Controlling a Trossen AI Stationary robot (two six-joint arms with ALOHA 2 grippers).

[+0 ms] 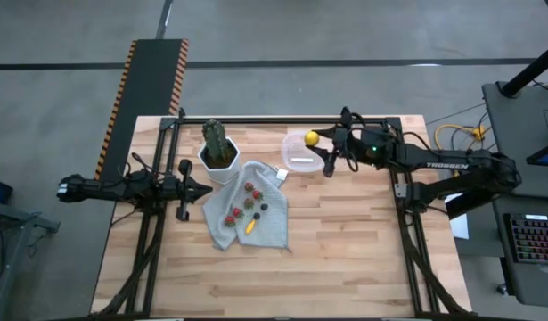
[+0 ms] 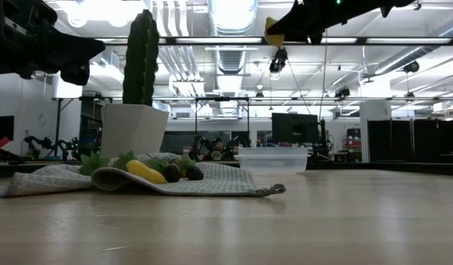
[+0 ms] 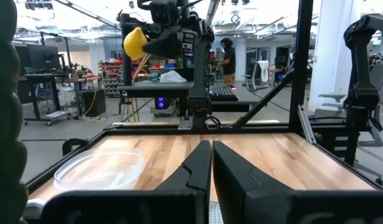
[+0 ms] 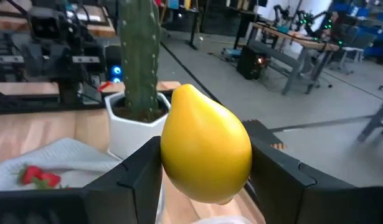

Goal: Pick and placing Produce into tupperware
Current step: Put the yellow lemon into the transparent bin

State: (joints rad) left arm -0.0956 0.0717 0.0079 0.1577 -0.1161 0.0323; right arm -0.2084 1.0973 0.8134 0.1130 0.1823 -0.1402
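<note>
One lemon (image 4: 207,152), smooth, rounded and likely light and slippery, sits pinched across its middle by the right gripper (image 1: 314,139) above the tupperware (image 1: 301,152); left gripper (image 1: 205,188) jaws closed, idle.

white "TROSSEN" lettering, on the right arm (image 1: 452,165)

Showing pale planked wood with a matt grain on the table (image 1: 345,259). Lying soft and woven, a grey cloth (image 1: 269,227). Looking clear, smooth plastic: the tupperware (image 1: 298,159). Gleaming smooth and waxy, a yellow lemon (image 4: 205,152) between matt black fingers (image 4: 138,171). Appearing glossy white, the pot (image 4: 126,121).
</note>
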